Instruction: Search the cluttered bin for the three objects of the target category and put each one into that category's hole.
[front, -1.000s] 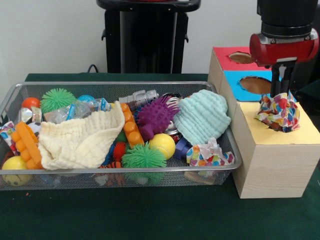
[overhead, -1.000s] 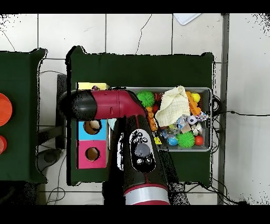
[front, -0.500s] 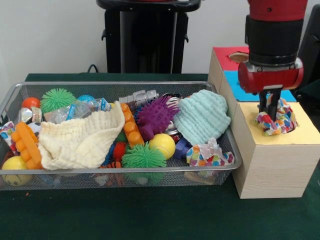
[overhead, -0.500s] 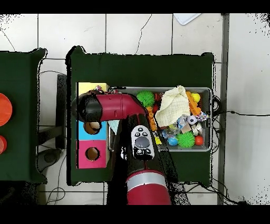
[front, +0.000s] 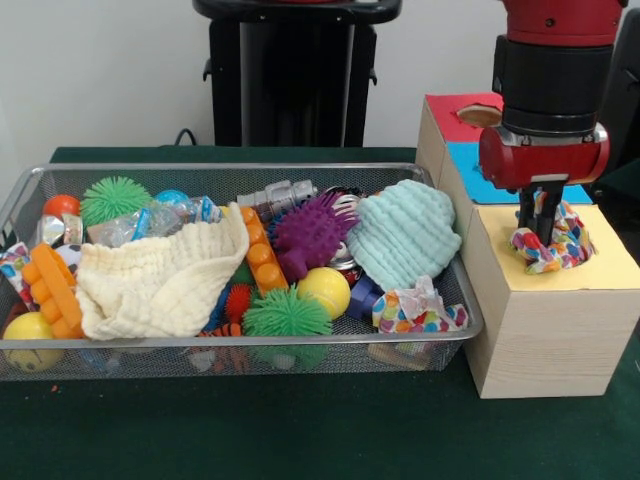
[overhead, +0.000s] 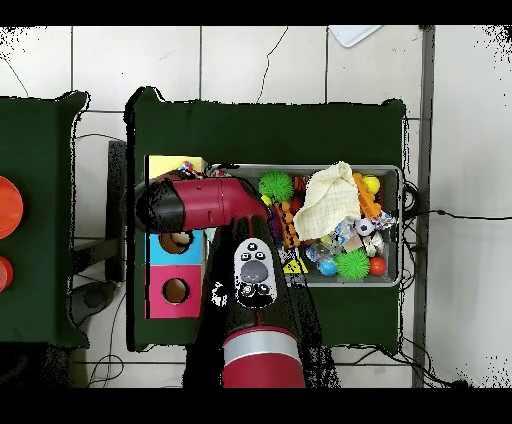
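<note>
Multicoloured patchwork cloth (front: 548, 247) is sitting bunched in the hole of the yellow section (front: 610, 265) of the wooden box (front: 540, 335) in the front view, part of it sticking up above the surface. The jaws (front: 540, 222) are reaching down into this cloth from the red and black arm (front: 552, 90); whether they are clenched on it or released, I cannot tell. Beside the box, the wire bin (front: 240, 352) is resting on the green tabletop (front: 300, 430), holding a second patchwork cloth (front: 418, 308) at its near right corner, a mint green cloth (front: 402, 232), a cream cloth (front: 160, 280), a purple spiky ball (front: 310, 233) and a yellow ball (front: 324, 291).

Seen from overhead, the arm (overhead: 205, 203) is covering the yellow section, hiding the hole and the jaws. The blue section (overhead: 160, 244) and pink section (overhead: 176, 292) are showing their holes, and the bin (overhead: 392, 280) is lying to the right of the box.
</note>
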